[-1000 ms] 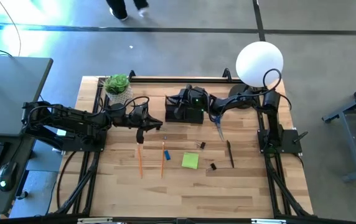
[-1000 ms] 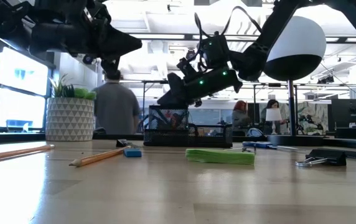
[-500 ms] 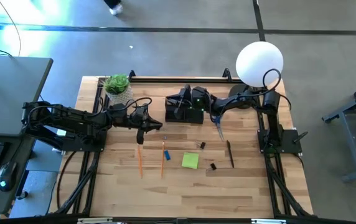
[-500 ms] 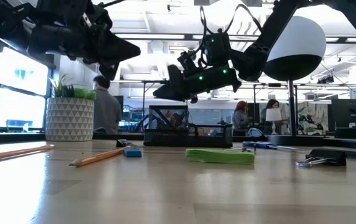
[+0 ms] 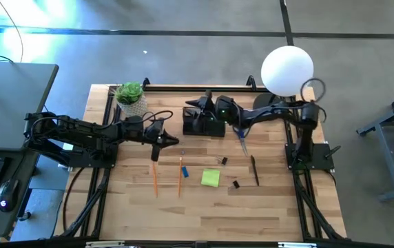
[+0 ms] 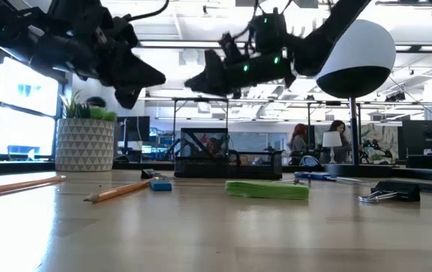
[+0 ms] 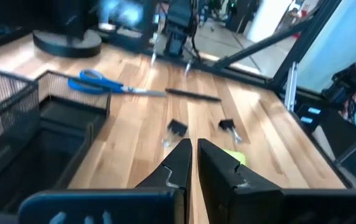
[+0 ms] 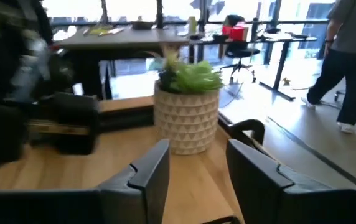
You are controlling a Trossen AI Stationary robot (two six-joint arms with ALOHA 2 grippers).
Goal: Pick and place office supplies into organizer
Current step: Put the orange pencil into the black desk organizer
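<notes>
The black mesh organizer (image 5: pixel 204 124) stands at the table's far middle. My right gripper (image 5: pixel 191 107) hovers open above its left part, holding nothing, fingers (image 8: pixel 147 171) pointing toward the plant. My left gripper (image 5: pixel 162 142) hangs shut and empty above the table, left of the organizer. Flat on the table lie the blue-handled scissors (image 5: pixel 242 142), two orange pencils (image 5: pixel 155 176) (image 5: pixel 180 176), a small blue piece (image 5: pixel 184 172), the yellow-green sticky pad (image 5: pixel 210 178), three binder clips (image 5: pixel 222 160) (image 5: pixel 235 184) and a dark pen (image 5: pixel 255 170).
A potted green plant (image 5: pixel 130 96) stands at the far left corner. A white globe lamp (image 5: pixel 287 69) with a black round base (image 7: pixel 66 42) stands at the far right. Bare wood lies along the near edge (image 5: pixel 204 220). People show in the room beyond.
My right gripper has risen from just over the organizer and levelled out from a downward tilt, shifting a little toward the table's left. It has opened wider. The supplies have not moved.
</notes>
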